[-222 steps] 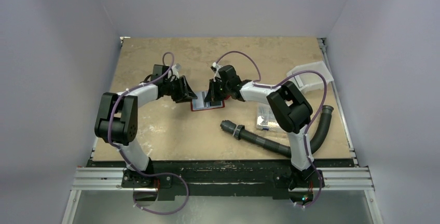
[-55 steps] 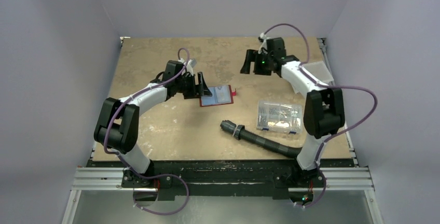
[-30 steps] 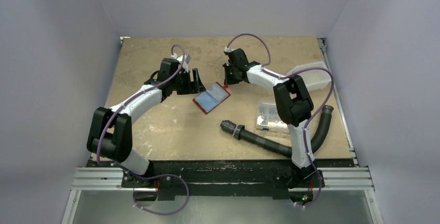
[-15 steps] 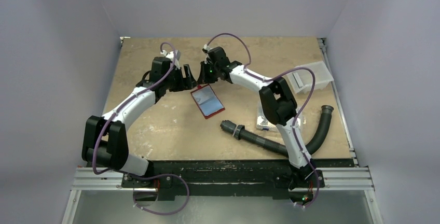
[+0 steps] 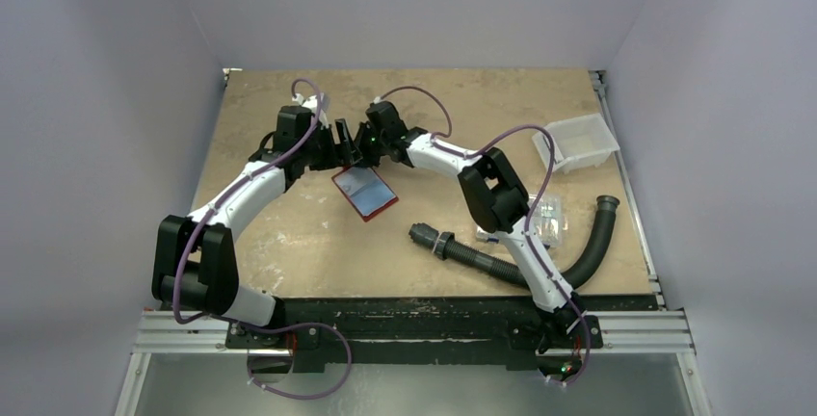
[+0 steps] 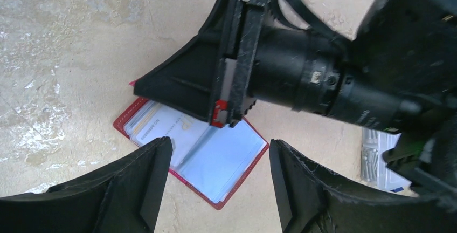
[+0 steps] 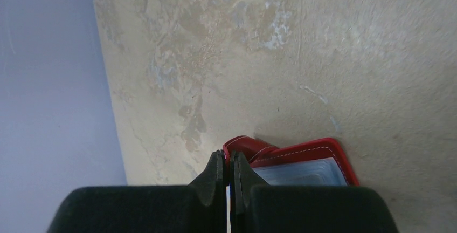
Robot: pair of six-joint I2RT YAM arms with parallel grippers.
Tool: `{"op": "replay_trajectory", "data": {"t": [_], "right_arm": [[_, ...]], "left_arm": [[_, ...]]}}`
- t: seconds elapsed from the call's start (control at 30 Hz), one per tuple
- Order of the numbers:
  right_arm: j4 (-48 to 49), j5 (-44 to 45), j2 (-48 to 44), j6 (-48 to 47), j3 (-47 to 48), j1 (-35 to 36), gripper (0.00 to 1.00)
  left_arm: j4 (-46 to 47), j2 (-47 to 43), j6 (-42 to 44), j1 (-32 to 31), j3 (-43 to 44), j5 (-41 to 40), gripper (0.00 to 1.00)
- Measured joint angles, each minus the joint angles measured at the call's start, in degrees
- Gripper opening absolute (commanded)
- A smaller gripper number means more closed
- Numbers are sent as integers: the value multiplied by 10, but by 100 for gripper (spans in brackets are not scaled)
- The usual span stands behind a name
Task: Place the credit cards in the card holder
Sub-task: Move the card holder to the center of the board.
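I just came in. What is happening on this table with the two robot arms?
The right hand is shut on the small red tab of the red card holder, which lies open on the table. A printed card shows inside one clear sleeve. The left hand hangs open just above the holder, holding nothing.

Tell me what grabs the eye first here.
The open red card holder lies left of centre on the table, a card showing in its sleeve. The right tool is shut on its tab, and the left tool hangs open right over it. A black hose curves along the front right.
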Motion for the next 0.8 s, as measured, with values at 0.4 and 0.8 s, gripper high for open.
{"op": "replay_trajectory", "data": {"t": [0.4, 0.8], "right_arm": [[19, 40, 0, 107, -6, 11, 12], [26, -21, 7, 70, 57, 24, 0]], "left_arm": [[0, 0, 0, 6, 0, 1, 71], [-6, -1, 2, 20, 0, 3, 71]]}}
